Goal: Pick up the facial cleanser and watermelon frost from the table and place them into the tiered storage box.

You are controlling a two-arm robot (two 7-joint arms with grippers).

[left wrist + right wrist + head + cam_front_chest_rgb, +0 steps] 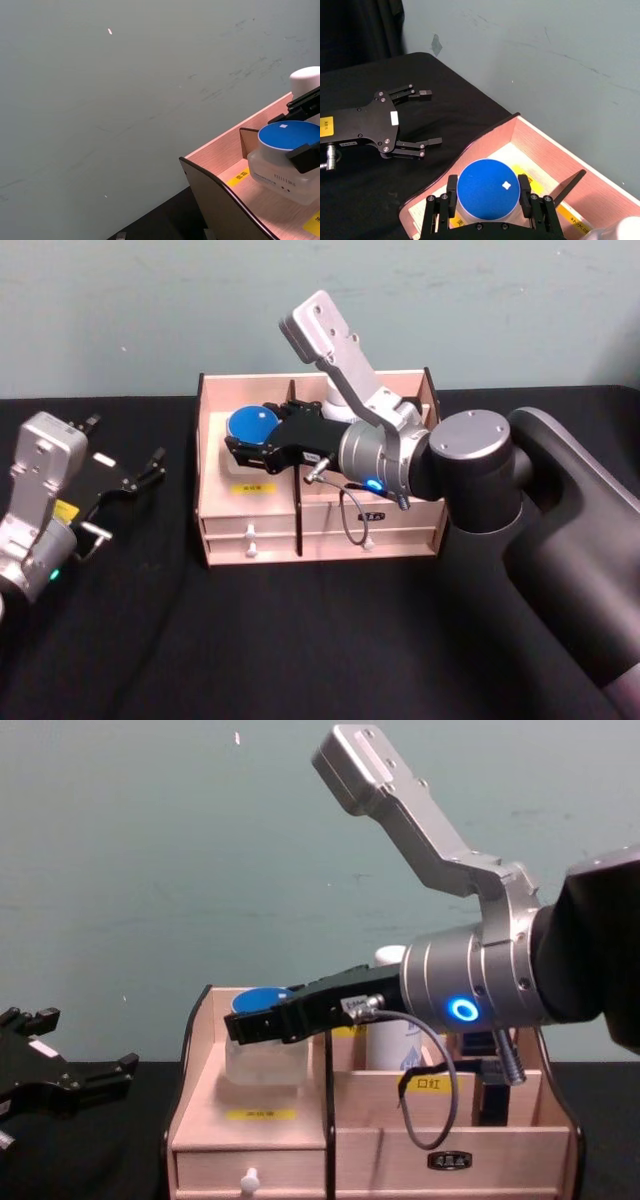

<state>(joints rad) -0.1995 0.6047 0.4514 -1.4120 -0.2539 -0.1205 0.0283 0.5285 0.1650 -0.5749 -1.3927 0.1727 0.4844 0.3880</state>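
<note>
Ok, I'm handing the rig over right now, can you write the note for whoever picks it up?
Right gripper: fingers on either side of the blue-lidded jar, which sits in the left compartment of the tiered storage box.
Left gripper: open, holding nothing, over the table left of the box.
A white bottle stands in the compartment right of the divider.
Done: both items look to be in the box.
Left: open the right gripper if it is gripping, then pull it back clear of the box.
</note>
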